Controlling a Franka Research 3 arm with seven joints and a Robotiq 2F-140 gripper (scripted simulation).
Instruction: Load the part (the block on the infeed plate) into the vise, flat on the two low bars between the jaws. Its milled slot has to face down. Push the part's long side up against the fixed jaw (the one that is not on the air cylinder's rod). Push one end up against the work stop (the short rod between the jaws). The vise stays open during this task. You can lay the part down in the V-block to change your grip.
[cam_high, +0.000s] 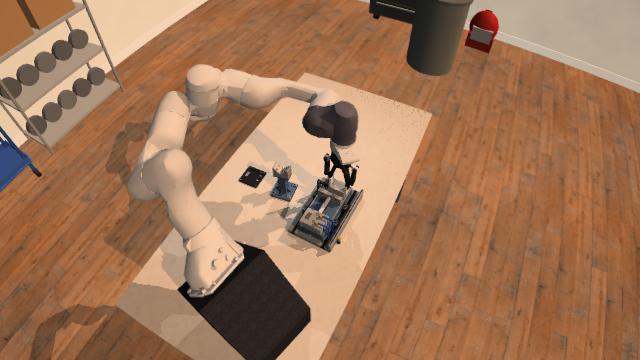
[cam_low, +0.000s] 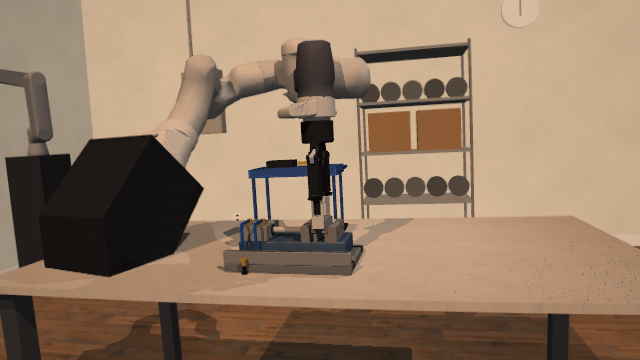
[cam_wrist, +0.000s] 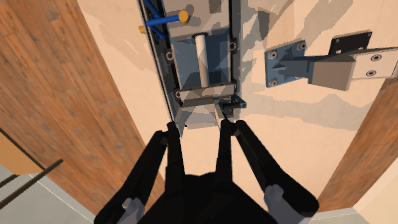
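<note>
My gripper (cam_high: 340, 183) (cam_low: 317, 209) (cam_wrist: 199, 110) points down over the vise and is shut on the part. The part (cam_low: 325, 223) is a pale block between the jaws, its top slightly above them. The exterior view shows the jaw on the rod (cam_low: 305, 233) on one side of it and the fixed jaw (cam_low: 336, 230) on the other. The rod-side jaw (cam_wrist: 206, 92) lies beyond the part in the wrist view. Whether the part touches the bars, the fixed jaw or the work stop cannot be told. The slot is not visible.
The V-block (cam_high: 282, 171) (cam_wrist: 331, 73) stands on its blue base beside the vise. A black plate (cam_high: 248, 180) (cam_wrist: 352, 41) lies beyond it, with no block on it. The air cylinder (cam_high: 313, 224) with blue hoses sits at the vise's other end. A side rail (cam_high: 352, 207) runs along the vise.
</note>
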